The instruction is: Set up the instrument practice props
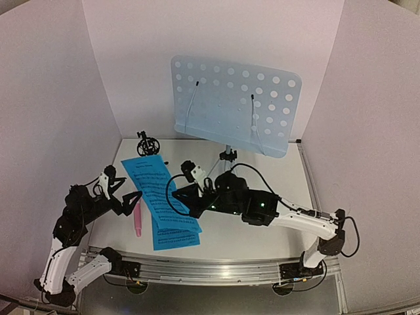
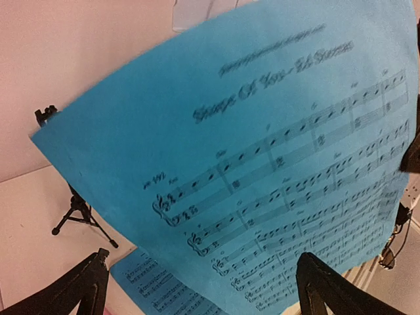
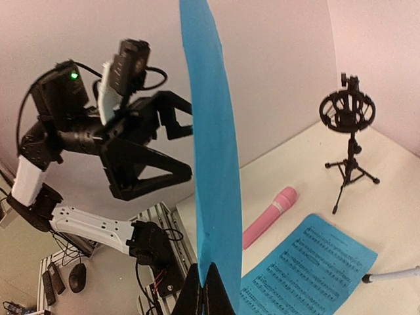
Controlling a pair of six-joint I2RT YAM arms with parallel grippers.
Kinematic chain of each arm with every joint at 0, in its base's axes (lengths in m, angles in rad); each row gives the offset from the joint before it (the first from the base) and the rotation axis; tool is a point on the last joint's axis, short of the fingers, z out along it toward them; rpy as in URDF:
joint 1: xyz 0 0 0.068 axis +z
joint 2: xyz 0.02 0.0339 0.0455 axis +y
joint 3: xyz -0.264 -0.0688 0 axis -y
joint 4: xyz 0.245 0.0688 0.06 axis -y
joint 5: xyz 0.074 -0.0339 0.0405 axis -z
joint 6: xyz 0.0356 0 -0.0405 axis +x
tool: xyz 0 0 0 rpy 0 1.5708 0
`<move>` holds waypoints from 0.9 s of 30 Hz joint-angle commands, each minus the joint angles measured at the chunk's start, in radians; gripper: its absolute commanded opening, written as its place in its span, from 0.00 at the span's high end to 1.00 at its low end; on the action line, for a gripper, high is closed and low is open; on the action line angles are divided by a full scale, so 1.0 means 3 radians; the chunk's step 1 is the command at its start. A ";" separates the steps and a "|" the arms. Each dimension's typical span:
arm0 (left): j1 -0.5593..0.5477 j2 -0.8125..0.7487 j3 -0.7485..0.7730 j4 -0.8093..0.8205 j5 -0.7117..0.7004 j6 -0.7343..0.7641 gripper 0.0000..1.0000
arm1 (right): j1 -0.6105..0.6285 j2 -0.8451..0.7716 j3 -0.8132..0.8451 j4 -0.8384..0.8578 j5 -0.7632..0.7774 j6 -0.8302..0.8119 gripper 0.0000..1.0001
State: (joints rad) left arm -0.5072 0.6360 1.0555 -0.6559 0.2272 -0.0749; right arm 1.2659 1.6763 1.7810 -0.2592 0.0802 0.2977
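Pinching blue page [image 3: 210, 131] by bottom edge in my right claw [image 3: 207, 292], right wrist view; page upright, edge-on; left wrist: left claw [image 2: 203, 257] spread, page face just ahead; top: stand desk [image 1: 233, 108] beyond, right claw nearer.

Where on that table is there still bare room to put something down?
Bare tabletop lies right of the stand legs, toward the right wall, and along the near edge right of the blue pages. The left side is crowded: pages, pink microphone, small tripod.
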 commanded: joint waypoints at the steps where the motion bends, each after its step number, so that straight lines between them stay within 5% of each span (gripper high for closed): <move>1: 0.0014 0.0124 0.0220 -0.0052 0.0483 -0.0178 0.00 | 0.0004 -0.0247 0.0204 0.0004 -0.0232 -0.0470 1.00; 13: 0.0015 0.0668 0.0542 0.0398 0.1627 -0.0288 0.06 | -0.0005 -0.0417 0.0217 0.0089 -0.0454 -0.0758 1.00; 17: 0.0013 0.0696 0.0563 0.0643 0.1920 -0.0459 0.32 | -0.0043 -0.0463 0.0161 0.0131 -0.0356 -0.0768 1.00; 21: 0.0014 0.0671 0.0573 0.0610 0.1851 -0.0540 0.71 | -0.0106 -0.0458 0.0129 0.0157 -0.0270 -0.0745 1.00; 27: 0.0011 0.0571 0.0612 0.0648 0.1623 -0.0593 0.95 | -0.0258 -0.0542 -0.0096 0.0285 0.0005 -0.0564 1.00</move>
State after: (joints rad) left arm -0.5068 0.8296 1.1856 -0.5121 0.7331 -0.2313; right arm 1.2182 1.5651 1.7913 -0.2286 0.0146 0.0954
